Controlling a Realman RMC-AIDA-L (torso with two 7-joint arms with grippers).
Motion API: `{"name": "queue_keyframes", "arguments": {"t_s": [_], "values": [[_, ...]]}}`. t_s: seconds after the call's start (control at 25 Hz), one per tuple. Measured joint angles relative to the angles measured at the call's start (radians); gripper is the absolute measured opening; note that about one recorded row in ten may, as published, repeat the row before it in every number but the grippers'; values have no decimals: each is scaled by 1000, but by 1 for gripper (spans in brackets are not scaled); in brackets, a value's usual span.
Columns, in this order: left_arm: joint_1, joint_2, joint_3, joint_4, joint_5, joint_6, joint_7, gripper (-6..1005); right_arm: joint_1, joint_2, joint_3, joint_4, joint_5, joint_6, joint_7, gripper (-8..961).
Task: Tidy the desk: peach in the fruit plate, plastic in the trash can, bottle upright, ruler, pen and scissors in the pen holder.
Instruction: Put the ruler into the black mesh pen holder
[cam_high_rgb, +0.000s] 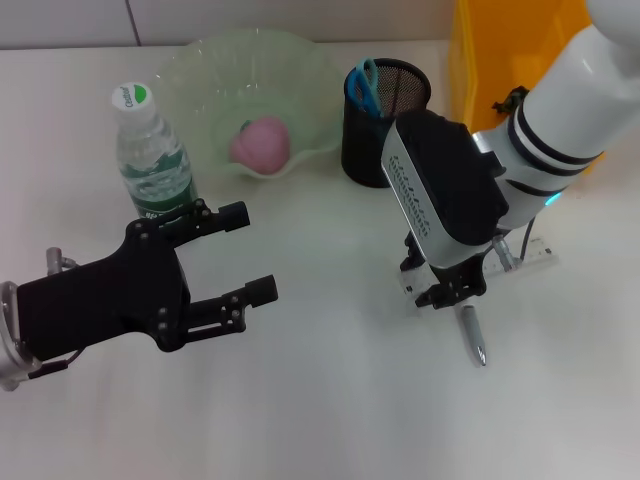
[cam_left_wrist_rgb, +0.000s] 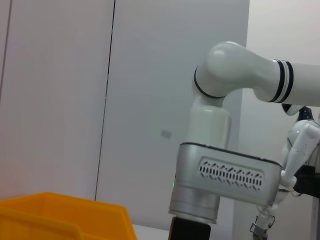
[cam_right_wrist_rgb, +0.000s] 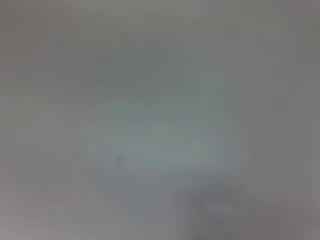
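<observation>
I see the right hand (cam_high_rgb: 447, 297) low over the pen (cam_high_rgb: 472, 335), its grip half open and closing. The left hand (cam_high_rgb: 247, 252) hovers spread wide beside the upright bottle (cam_high_rgb: 150, 155).

The left tool (cam_high_rgb: 255, 252) hovers with fingers spread wide, while the right tool (cam_high_rgb: 447, 296) points straight down.

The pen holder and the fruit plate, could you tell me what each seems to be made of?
The pen holder looks like black metal mesh, with fine holes visible in its wall. The fruit plate looks like translucent pale-green glass or plastic, with a wavy rim.
</observation>
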Motion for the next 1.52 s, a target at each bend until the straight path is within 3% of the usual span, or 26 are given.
{"name": "queue_keyframes", "arguments": {"t_s": [0.24,0.48,0.52,0.56,0.68,0.72,0.8,0.92,1.24,1.52], "values": [[4,0,0,0,-1,13,0,809,-50,-3,35,-165,2,-36,79,388],[6,0,0,0,-6,24,0,809,-117,-5,219,-444,43,-112,202,389],[7,0,0,0,-7,25,0,809,-134,-5,287,-522,82,-120,241,389],[7,0,0,0,-7,25,0,809,-134,-5,287,-522,82,-120,241,389],[7,0,0,0,-7,26,8,809,-168,-5,369,-606,151,-69,290,389],[7,0,1,0,-7,27,8,809,-201,-3,403,-624,231,26,311,389],[7,0,3,0,-7,27,8,809,-219,-3,410,-623,275,75,313,389],[5,0,4,0,-7,27,8,809,-296,-4,407,-581,482,285,267,388],[0,0,1,1,-7,27,2,808,-368,-2,310,-399,832,528,22,388],[4,0,0,2,-10,28,1,808,-372,-1,225,-178,1150,608,-281,388]]}}
